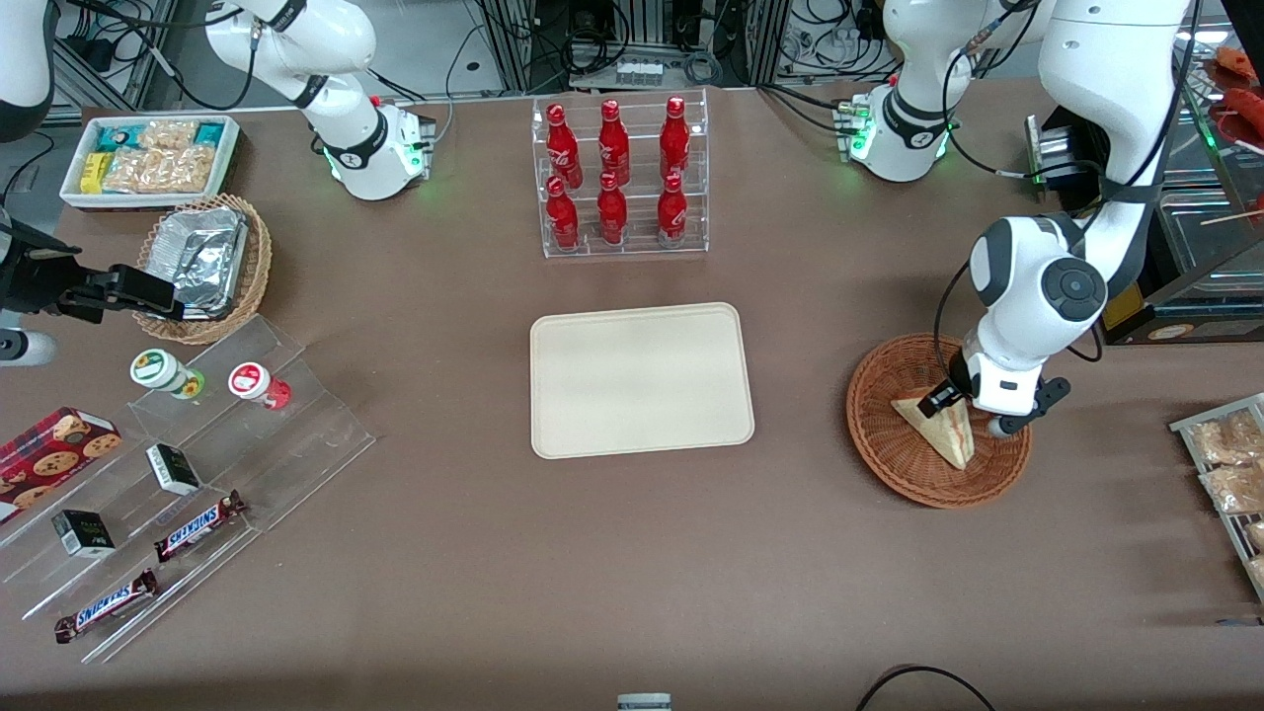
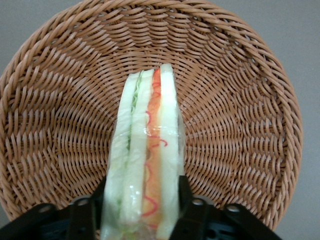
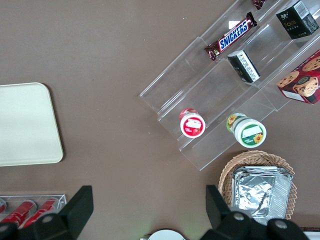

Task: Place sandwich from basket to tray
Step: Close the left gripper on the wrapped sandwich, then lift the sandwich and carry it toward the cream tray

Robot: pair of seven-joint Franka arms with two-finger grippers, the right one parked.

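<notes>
The sandwich point(image 1: 936, 433) point(image 2: 147, 145), a wrapped wedge of white bread with orange and green layers, stands on its edge in the reddish-brown wicker basket point(image 1: 889, 466) point(image 2: 50, 125) toward the working arm's end of the table. My left gripper point(image 1: 966, 413) point(image 2: 142, 200) reaches down into the basket, its black fingers point(image 2: 186, 197) pressed against both bread faces, shut on the sandwich. The cream tray point(image 1: 642, 380) point(image 3: 25, 125) lies flat and bare at the table's middle, a good way sideways from the basket.
A clear rack of red cola bottles point(image 1: 617, 178) stands farther from the front camera than the tray. Snack bags point(image 1: 1229, 464) lie near the basket. A stepped acrylic shelf point(image 1: 197, 464), a tan basket with foil point(image 1: 207, 262) and a white bin point(image 1: 148, 158) sit toward the parked arm's end.
</notes>
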